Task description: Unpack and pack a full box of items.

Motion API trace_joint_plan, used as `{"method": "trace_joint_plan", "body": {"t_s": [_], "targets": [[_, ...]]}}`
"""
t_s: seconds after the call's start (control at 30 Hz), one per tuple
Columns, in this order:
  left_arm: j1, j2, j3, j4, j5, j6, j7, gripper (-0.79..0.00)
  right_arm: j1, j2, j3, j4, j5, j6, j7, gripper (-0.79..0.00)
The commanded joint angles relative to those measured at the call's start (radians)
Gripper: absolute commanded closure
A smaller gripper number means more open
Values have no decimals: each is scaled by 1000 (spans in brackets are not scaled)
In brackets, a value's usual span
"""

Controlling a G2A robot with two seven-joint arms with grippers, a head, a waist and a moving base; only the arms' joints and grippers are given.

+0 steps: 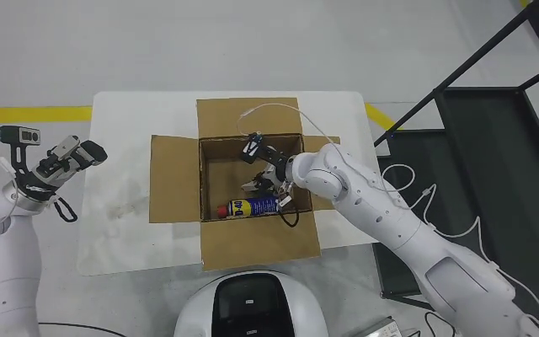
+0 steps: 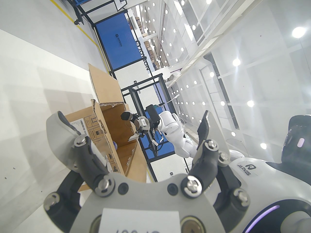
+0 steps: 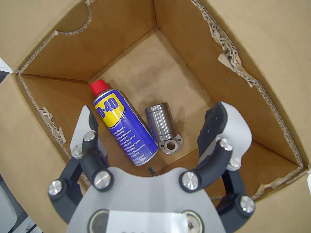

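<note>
My right gripper [image 3: 150, 115] hung inside open box [image 3: 194, 25], fingers spread wide above can [image 3: 124, 127] and steel sleeve [image 3: 161, 124]. Both lay side by side on box floor, close to one wall. Spread probably set to straddle one for lift-out. My left gripper [image 2: 132, 124] parked off table [image 1: 126, 126] edge, fingers spread, empty, probably to keep clear.

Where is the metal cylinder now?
In the right wrist view, the metal cylinder lies on the floor of the box, close beside the spray can.
</note>
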Motion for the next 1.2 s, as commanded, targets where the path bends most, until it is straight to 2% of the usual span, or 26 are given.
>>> {"method": "trace_joint_plan", "body": {"t_s": [0.0, 0.1, 0.27, 0.53, 0.8, 1.07, 1.13, 1.17], "targets": [[0, 0, 0, 0, 0, 0, 0, -785, 5, 2, -12, -2, -97, 15, 15, -785], [0, 0, 0, 0, 0, 0, 0, -785, 9, 2, -26, -18, -176, -22, 29, -785], [0, 0, 0, 0, 0, 0, 0, -785, 37, -9, -49, 34, -206, -101, 36, -785], [0, 0, 0, 0, 0, 0, 0, -785, 130, -68, -144, 215, -188, -204, 18, -785], [0, 0, 0, 0, 0, 0, 0, -785, 196, -139, -214, 391, -192, -148, -19, -785], [0, 0, 0, 0, 0, 0, 0, -785, 227, -186, -251, 493, -192, -179, -28, -770], [0, 0, 0, 0, 0, 0, 0, -785, 231, -194, -257, 511, -198, -184, -32, -751], [0, 0, 0, 0, 0, 0, 0, -785, 232, -199, -259, 520, -203, -181, -35, -708]]}}
